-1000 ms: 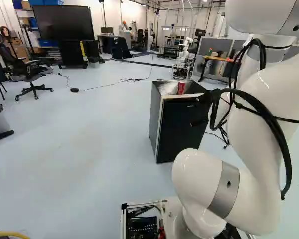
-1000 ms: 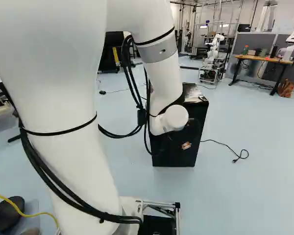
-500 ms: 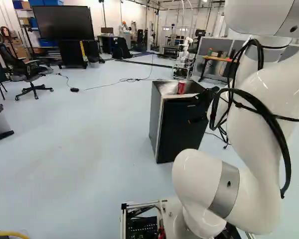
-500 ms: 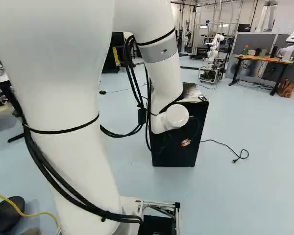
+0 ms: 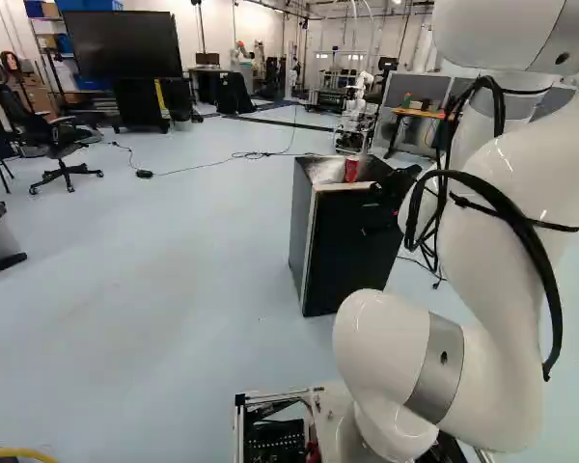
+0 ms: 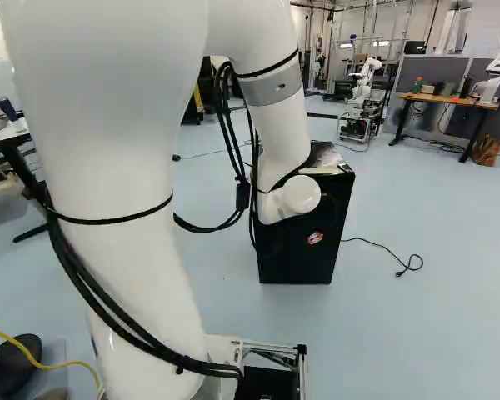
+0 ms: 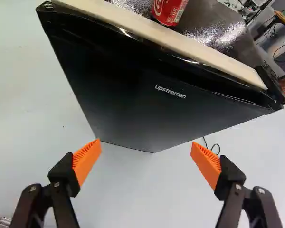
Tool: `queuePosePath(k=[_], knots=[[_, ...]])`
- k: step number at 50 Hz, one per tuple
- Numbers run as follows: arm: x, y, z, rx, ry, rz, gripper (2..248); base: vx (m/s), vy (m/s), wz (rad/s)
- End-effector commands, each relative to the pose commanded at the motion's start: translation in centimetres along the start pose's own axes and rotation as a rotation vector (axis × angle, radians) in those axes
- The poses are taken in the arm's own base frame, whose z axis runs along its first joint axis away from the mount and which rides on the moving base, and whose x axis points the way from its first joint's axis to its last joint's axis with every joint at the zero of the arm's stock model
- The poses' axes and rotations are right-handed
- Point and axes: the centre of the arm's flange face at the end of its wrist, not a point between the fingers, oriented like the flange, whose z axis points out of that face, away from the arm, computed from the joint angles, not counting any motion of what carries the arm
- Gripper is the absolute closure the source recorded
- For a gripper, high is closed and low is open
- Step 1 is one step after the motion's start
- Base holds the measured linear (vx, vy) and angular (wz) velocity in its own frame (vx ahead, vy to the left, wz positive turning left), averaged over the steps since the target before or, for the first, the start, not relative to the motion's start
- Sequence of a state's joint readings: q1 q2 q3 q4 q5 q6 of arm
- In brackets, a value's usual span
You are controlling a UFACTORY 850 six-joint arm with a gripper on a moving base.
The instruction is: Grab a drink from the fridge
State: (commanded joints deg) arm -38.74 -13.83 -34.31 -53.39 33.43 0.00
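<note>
- The step in hand looks to be the approach: the arm (image 6: pixel 279 133) reaches out ahead of the base, and the gripper (image 7: pixel 146 143) faces the dark front of the fridge (image 5: pixel 352 251).
- The gripper is released, its orange pads (image 7: pixel 87 159) wide apart with nothing between them.
- The only drink in sight, a red can (image 7: pixel 170 10), stands on the fridge's top, close to the front edge and about midway between the two front corners, just behind the pale strip (image 7: pixel 180 45). The fridge looks closed.
- If that can is the one wanted, the next move calls for raising the gripper above the front edge, turning it to suit an upright can, and easing forward until one pad sits on each side.
- If the drink is inside, the door must come first, with a finger finding its edge.
- Going ahead at this aim would likely meet the fridge front; coming in too low over the top could clip the strip or tip the can.
</note>
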Motion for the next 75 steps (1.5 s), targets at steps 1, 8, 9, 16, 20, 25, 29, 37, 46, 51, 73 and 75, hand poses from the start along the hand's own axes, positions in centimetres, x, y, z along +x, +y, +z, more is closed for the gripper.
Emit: queuePosePath(k=[1, 8, 9, 16, 20, 25, 29, 37, 46, 51, 73, 75], knots=[[0.0, 0.0, 0.0, 0.0, 0.0, 0.001, 3, 0.0, 0.0, 0.0], [0.4, 0.0, 0.3, -0.003, 0.004, 0.006, 3, 0.0, 0.0, 0.0], [0.4, 0.0, 0.4, -0.004, 0.004, 0.007, 3, 0.0, 0.0, 0.0], [0.7, 0.0, 0.7, -0.008, 0.008, 0.017, 3, 0.0, 0.0, 0.0], [0.9, 0.0, 0.9, -0.012, 0.009, 0.023, 3, 0.0, 0.0, 0.0], [1.2, -0.1, 1.1, -0.017, 0.012, 0.033, 3, 0.0, 0.0, 0.0], [1.4, -0.1, 1.3, -0.02, 0.014, 0.04, 3, 0.0, 0.0, 0.0], [1.8, -0.2, 1.6, -0.028, 0.018, 0.056, 3, 0.0, 0.0, 0.0], [2.2, -0.3, 2.0, -0.036, 0.022, 0.073, 3, 0.0, 0.0, 0.0], [2.5, -0.4, 2.2, -0.04, 0.025, 0.082, 3, 0.0, 0.0, 0.0], [3.7, -1.0, 3.1, -0.056, 0.036, 0.122, 3, 0.0, 0.0, 0.0], [3.8, -1.1, 3.2, -0.057, 0.037, 0.126, 3, 0.0, 0.0, 0.0]])
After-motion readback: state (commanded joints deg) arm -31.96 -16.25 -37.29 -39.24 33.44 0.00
